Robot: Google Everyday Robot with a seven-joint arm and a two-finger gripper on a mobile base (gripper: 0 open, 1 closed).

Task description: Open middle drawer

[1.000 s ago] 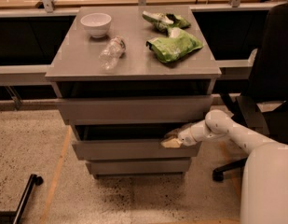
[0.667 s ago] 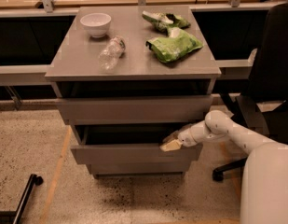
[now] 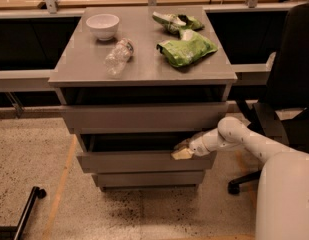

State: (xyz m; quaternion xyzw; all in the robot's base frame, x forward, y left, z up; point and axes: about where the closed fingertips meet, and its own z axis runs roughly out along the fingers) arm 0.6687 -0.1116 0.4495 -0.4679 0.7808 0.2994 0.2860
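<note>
speckled floor, grey cabinet [image 3: 159,73] with three drawers. entry: gripper [image 3: 183,153], at the right end of the top lip of the middle drawer [image 3: 134,162]. fingers [image 3: 180,155] at that lip, though whether open or closed can't be told, and the contact is hard to read. drawer front runs left-right, mostly left of the fingers, standing part-way out with a dark gap above. likely pull: straight outward. on top: bowl [image 3: 103,25], bottle [image 3: 118,57], green bags [image 3: 187,49].

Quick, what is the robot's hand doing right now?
Gripper: at the top edge of the middle drawer, near its right end. Open or closed, it cannot be told.
</note>
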